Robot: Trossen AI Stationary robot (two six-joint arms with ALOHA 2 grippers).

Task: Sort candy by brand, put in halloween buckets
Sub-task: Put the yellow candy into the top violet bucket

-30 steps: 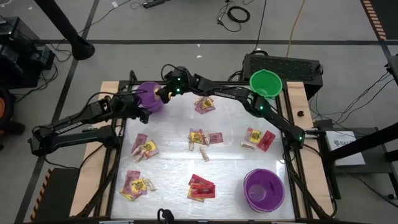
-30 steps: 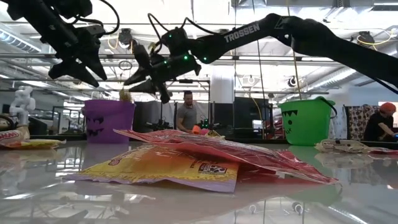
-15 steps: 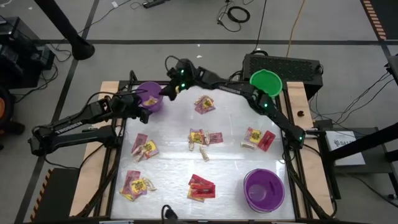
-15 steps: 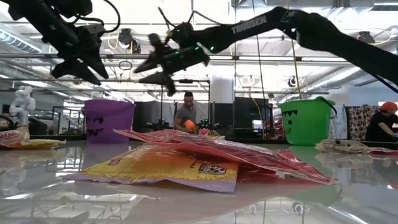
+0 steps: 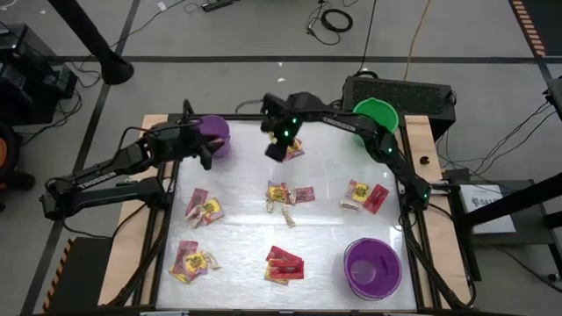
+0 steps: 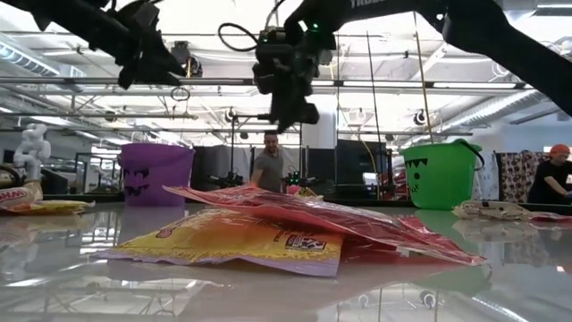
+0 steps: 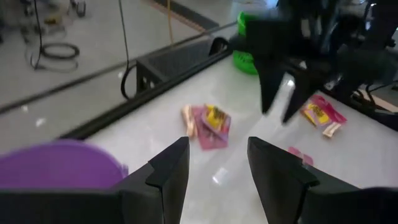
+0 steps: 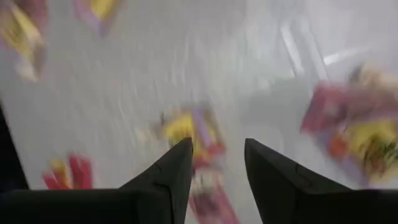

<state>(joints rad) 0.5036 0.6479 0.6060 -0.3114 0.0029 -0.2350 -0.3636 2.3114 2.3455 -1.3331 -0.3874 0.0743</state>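
Observation:
Candy lies in several small heaps on the white table: one [image 5: 293, 149] at the far middle, one [image 5: 288, 195] in the centre, others [image 5: 364, 195] [image 5: 204, 207] [image 5: 193, 261] [image 5: 284, 265]. A purple bucket [image 5: 216, 132] stands at the far left, a green bucket [image 5: 375, 114] at the far right, a second purple bucket [image 5: 371, 266] at the near right. My right gripper [image 5: 274, 151] [image 8: 217, 165] hangs open and empty above the table, just left of the far-middle heap. My left gripper [image 5: 207, 155] [image 7: 217, 165] hovers open and empty beside the far-left purple bucket [image 7: 59, 163].
In the low view a yellow and red packet [image 6: 268, 228] lies close to the camera, with the purple bucket [image 6: 156, 174] and green bucket [image 6: 438, 174] behind. People stand in the room beyond the table. A black box [image 5: 399, 90] sits past the far edge.
My right gripper has swung from above the far-left purple bucket toward the table's right and near side, and has turned from slanting to pointing down, staying open. My left gripper has risen a little beside that bucket.

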